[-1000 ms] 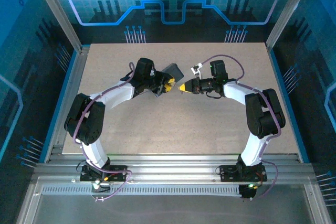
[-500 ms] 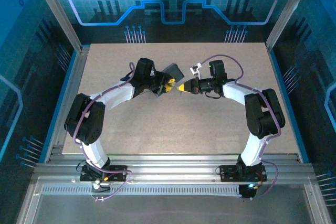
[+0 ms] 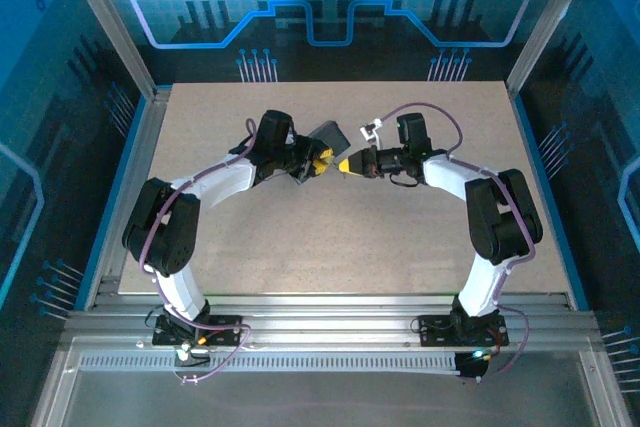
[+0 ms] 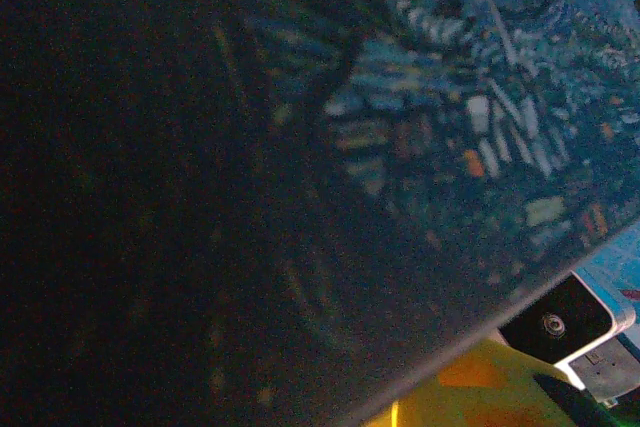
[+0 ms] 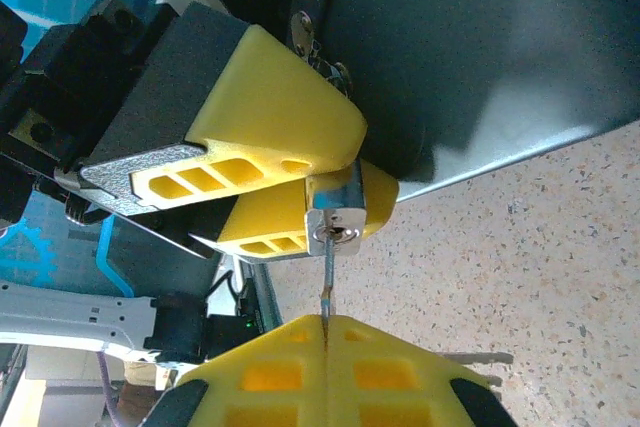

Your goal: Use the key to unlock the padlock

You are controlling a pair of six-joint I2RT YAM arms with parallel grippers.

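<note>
Beyond the desk's (image 3: pixel 330 257) middle, the padlock (image 5: pixel 337 209) is clamped by the left gripper (image 5: pixel 350 175); the key (image 5: pixel 326 282), head hidden, is pinched in the right gripper (image 5: pixel 325 335).

Both arms reach forward, elbows bowed outward, forearms angled inward, wrists facing each other. Left gripper (image 3: pixel 321 160) points right, yellow fingers (image 5: pixel 265 112) part-closed, clamped either side of padlock (image 5: pixel 337 209). Right gripper (image 3: pixel 346 165) points left, fingertips pressed together, pinching key (image 5: pixel 327 282). Grippers nearly tip to tip.
</note>
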